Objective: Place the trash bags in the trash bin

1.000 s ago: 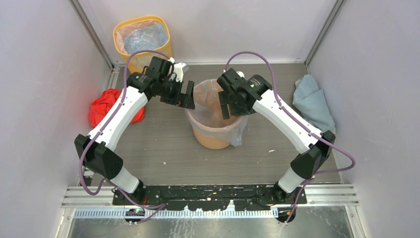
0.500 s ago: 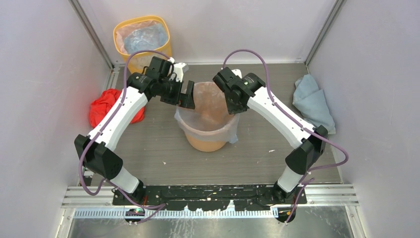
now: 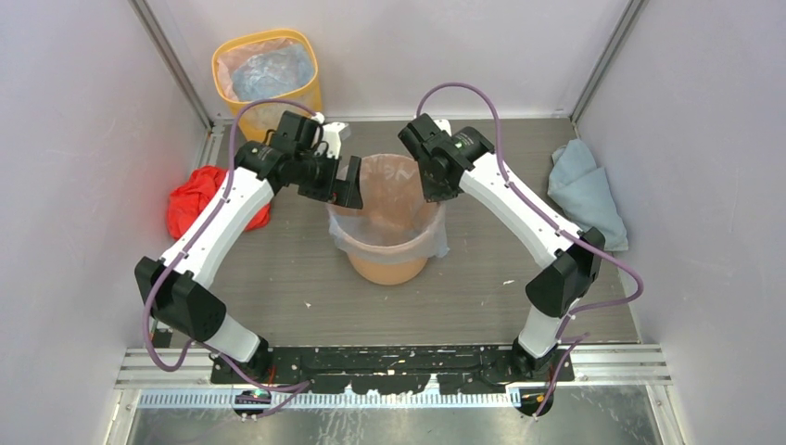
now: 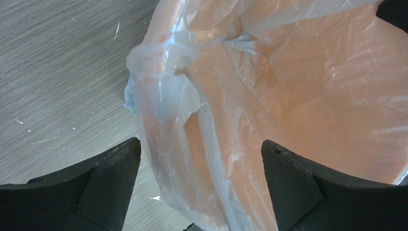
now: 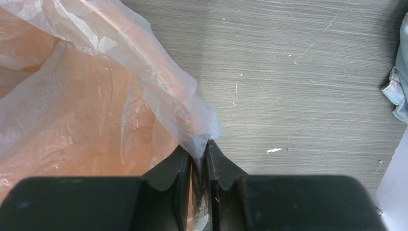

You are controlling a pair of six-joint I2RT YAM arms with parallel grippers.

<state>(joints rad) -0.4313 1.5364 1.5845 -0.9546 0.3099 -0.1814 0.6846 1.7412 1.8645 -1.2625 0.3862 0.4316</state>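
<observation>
The orange trash bin (image 3: 389, 269) stands mid-table, lined with a translucent trash bag (image 3: 385, 209) whose edge drapes over the rim. My left gripper (image 3: 341, 190) hovers at the bin's left rim. In the left wrist view it (image 4: 199, 144) is wide open, with the bunched bag edge (image 4: 163, 77) and the rim between the fingers, untouched. My right gripper (image 3: 434, 192) is at the bin's right rim. In the right wrist view it (image 5: 198, 149) is shut on a fold of the bag's edge (image 5: 159, 91).
A taller yellow bin (image 3: 222, 88) with its own liner stands at the back left corner. A red bundle (image 3: 199, 199) lies by the left wall and a blue-grey cloth (image 3: 586, 190) by the right wall. Enclosure walls stand on three sides.
My right gripper has shut on the bag's edge and moved back. The bin has shifted left and now stands more upright. The left gripper has barely moved.
</observation>
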